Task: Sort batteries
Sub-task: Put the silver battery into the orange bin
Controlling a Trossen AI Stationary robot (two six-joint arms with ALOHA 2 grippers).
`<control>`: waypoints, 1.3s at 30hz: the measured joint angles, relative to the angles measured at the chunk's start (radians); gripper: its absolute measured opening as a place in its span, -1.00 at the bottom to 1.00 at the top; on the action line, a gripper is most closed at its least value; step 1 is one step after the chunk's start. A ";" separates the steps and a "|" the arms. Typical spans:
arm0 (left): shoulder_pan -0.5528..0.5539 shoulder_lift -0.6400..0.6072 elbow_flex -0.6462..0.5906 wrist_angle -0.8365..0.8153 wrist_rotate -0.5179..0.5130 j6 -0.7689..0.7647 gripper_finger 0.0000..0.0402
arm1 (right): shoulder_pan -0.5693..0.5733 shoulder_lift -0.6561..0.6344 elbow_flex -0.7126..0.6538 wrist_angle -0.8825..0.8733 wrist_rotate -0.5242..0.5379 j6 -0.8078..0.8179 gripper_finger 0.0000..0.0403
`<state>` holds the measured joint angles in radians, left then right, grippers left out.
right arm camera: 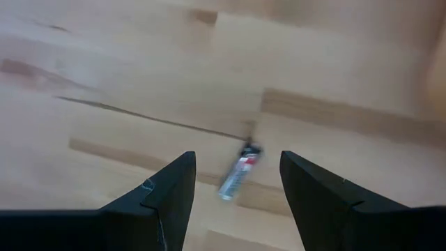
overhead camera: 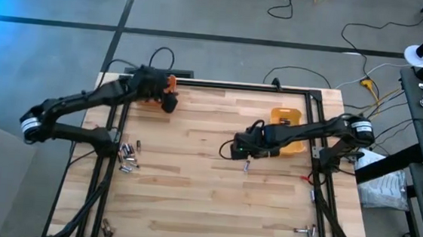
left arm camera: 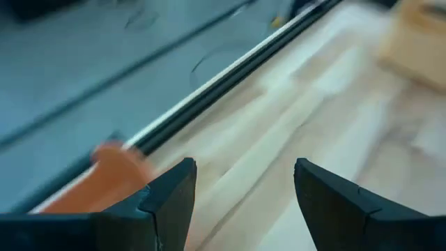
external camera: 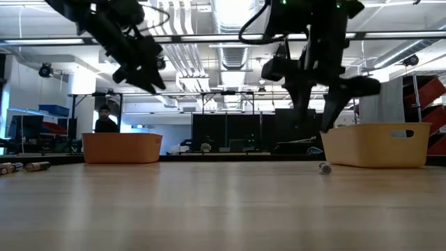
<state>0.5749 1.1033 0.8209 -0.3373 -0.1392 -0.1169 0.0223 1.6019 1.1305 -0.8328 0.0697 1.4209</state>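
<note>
Broadly, the pale wooden plank table [overhead camera: 190, 200] carries two plastic bins at its far side: an orange plastic bin [overhead camera: 167, 81] at the far left and a yellow plastic bin [overhead camera: 287, 117] at the far right. The left gripper [overhead camera: 169, 104] is held in the air just beside the orange bin, its jaws spread wide and nothing between them. The right gripper [right arm camera: 237, 188] is poised above the middle of the table, jaws likewise parted wide and empty, with one small silvery-grey cylindrical battery [right arm camera: 237, 176] lying flat on the wood directly between the fingertips. A cluster of small loose batteries [overhead camera: 127, 156] lies at the table's left edge, well apart. The step in hand is judged to be the pick of the single battery. It would be done well if the fingers were lowered evenly to either side of the cylinder, set across its length, and closed only once at table level, since so slim a round thing is likely to roll away if nudged.
</note>
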 joint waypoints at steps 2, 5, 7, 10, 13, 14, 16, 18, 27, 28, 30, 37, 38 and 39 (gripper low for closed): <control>-0.036 -0.031 -0.038 0.064 0.000 0.014 0.09 | 0.006 0.002 -0.040 0.044 -0.007 0.045 0.00; -0.060 -0.055 -0.064 0.104 0.000 0.009 0.09 | 0.007 0.008 -0.099 0.139 -0.008 0.068 0.00; -0.066 -0.056 -0.065 0.110 0.000 0.009 0.09 | 0.007 0.009 -0.139 0.157 -0.009 0.068 0.00; -0.067 -0.056 -0.065 0.109 0.000 0.048 0.09 | 0.004 0.030 -0.180 0.194 -0.069 0.087 0.00; -0.068 -0.058 -0.065 0.102 0.000 0.069 0.09 | 0.010 0.055 -0.193 0.199 -0.111 0.114 0.00; -0.068 -0.059 -0.065 0.100 0.000 0.074 0.09 | 0.014 0.064 -0.195 0.205 -0.115 0.122 0.00; -0.068 -0.061 -0.065 0.099 0.000 0.075 0.09 | 0.027 0.083 -0.182 0.202 -0.113 0.136 0.00; -0.068 -0.060 -0.065 0.091 0.000 0.084 0.09 | 0.034 0.102 -0.160 0.193 -0.111 0.137 0.00; -0.068 -0.057 -0.065 0.081 0.000 0.136 0.09 | 0.045 0.125 -0.007 -0.036 -0.056 0.099 0.00; -0.068 -0.057 -0.065 0.081 0.000 0.140 0.09 | 0.048 0.119 0.015 -0.061 -0.049 0.051 0.00; -0.068 -0.057 -0.065 0.082 0.000 0.150 0.09 | 0.061 0.112 0.059 -0.074 -0.041 -0.107 0.00; -0.068 -0.058 -0.068 0.081 0.000 0.163 0.09 | 0.159 0.117 0.090 -0.108 -0.096 -0.819 0.00; -0.068 -0.058 -0.069 0.076 0.001 0.159 0.09 | 0.175 0.120 0.081 -0.125 -0.099 -0.907 0.00; -0.068 -0.058 -0.069 0.066 0.004 0.155 0.09 | 0.188 0.122 0.072 -0.148 -0.101 -0.981 0.00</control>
<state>0.5072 1.0452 0.7521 -0.2709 -0.1355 0.0378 0.2106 1.7242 1.2025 -0.9805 -0.0311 0.4397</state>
